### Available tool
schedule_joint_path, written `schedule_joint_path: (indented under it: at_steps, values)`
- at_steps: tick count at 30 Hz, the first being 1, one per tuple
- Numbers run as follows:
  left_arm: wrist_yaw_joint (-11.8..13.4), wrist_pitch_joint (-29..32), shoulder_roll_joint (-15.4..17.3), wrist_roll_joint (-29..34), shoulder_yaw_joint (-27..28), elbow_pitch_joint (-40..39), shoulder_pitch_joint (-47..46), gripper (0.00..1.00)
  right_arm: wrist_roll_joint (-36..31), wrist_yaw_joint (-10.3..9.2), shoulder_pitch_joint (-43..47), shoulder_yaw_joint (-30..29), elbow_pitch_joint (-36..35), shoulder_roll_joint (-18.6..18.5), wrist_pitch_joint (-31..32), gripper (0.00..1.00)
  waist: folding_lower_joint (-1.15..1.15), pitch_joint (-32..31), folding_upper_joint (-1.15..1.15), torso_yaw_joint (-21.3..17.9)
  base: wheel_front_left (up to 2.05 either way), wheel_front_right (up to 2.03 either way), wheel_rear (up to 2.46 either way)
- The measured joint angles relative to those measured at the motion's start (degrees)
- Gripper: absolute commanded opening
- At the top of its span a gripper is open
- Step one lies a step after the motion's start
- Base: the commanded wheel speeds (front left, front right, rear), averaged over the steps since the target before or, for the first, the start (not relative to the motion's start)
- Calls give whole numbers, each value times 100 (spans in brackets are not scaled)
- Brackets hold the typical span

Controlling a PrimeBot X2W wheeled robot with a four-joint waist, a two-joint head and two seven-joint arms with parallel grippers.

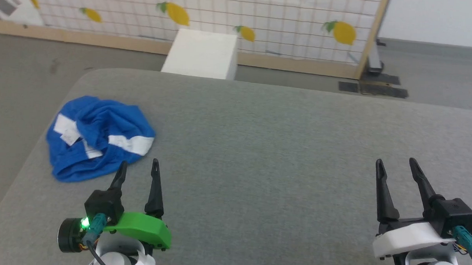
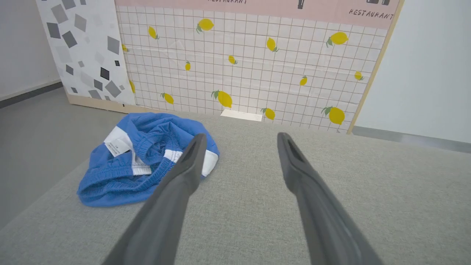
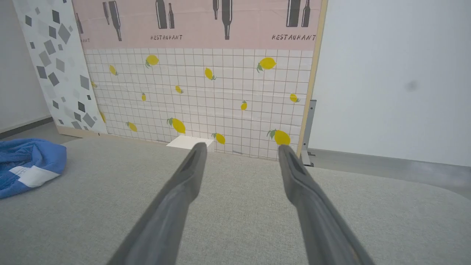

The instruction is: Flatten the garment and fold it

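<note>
The bright blue shorts (image 1: 98, 137) lie crumpled in a heap near the left edge of the grey table (image 1: 267, 149), white stripe and small white tags showing. The left wrist view shows the heap (image 2: 147, 158) ahead and left; the right wrist view catches its edge (image 3: 29, 165) at far left. My left gripper (image 1: 139, 166) hovers open just right of and nearer than the heap, nothing between its fingers. At the lower right, my right gripper (image 1: 396, 163) stands open and empty, far from the shorts.
Beyond the table's far edge stands a white box (image 1: 202, 55), with a lemon-patterned tiled panel (image 1: 224, 14) behind it. Grey floor (image 1: 22, 74) lies to the left and past the table. Broad bare table surface stretches between the two grippers.
</note>
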Motion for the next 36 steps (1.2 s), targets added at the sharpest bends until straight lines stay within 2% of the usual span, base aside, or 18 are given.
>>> schedule_joint_path:
  at_steps: [26,36]
  values:
    - [27,-311,2,-125,125,250,5,100,-41,2,-1,330,133,3,-294,100,0,-58,0,2608,-1,-1,-1]
    - [148,-424,2,-272,31,280,7,100,-66,2,-1,336,165,4,-421,100,0,-69,0,3156,-4,-4,-4]
